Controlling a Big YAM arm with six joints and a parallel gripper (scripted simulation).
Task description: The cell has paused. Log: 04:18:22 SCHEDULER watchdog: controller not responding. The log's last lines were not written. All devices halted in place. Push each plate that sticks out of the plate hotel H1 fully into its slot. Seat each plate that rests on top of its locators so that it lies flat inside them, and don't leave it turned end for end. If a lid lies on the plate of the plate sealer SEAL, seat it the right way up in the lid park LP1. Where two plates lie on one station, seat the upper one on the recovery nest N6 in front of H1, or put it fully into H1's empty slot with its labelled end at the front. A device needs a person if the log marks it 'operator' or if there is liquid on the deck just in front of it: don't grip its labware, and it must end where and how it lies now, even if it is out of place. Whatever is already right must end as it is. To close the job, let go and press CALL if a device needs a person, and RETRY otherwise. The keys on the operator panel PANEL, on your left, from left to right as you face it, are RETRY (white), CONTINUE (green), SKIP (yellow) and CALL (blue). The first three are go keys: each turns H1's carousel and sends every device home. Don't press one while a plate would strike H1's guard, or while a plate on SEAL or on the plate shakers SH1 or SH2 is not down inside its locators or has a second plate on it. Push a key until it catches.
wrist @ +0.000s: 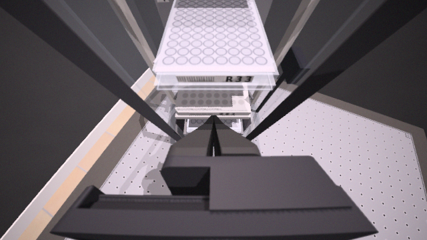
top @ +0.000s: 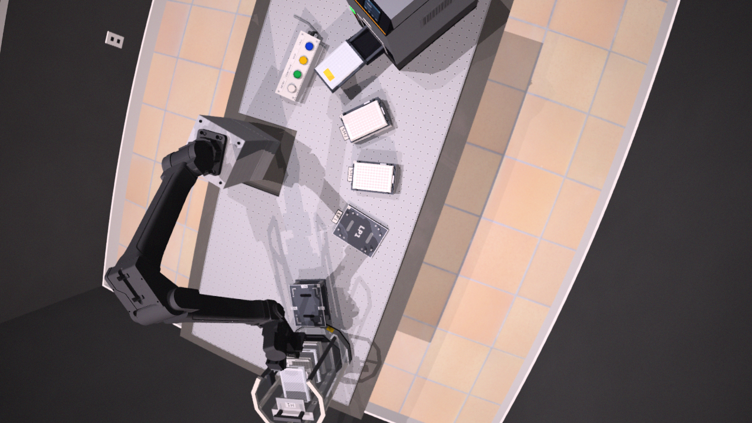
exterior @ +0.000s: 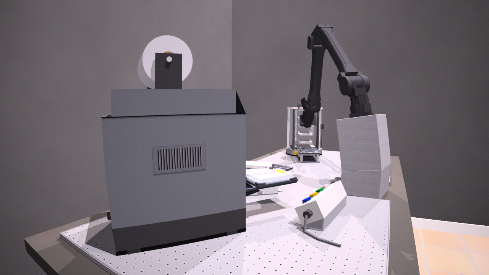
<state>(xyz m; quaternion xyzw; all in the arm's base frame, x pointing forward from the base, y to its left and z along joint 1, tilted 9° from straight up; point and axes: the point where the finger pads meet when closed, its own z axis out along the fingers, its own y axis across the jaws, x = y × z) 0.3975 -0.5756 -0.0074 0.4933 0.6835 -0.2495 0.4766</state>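
The plate hotel H1 (top: 291, 389) stands at the table's near end, a clear tower with dark posts. In the wrist view its top plate, labelled R33 (wrist: 215, 43), lies in its slot with the label facing me. A second plate (wrist: 213, 107) lies one slot below, and a third shows under it. My gripper (wrist: 213, 120) is shut and empty. It points into the hotel's front, with its tips at the front edge of the second plate; I cannot tell whether they touch. The gripper also shows in the side view (exterior: 304, 121) in front of the hotel (exterior: 305, 131).
The dark nest N6 (top: 307, 304) stands empty just in front of H1. The lid park LP1 (top: 361, 230) is empty. White plates lie on two shakers (top: 373, 176) (top: 364, 120). The sealer (top: 415, 20) has a white, yellow-patched piece (top: 341, 65) on its drawer. The panel (top: 298, 65) lies far left.
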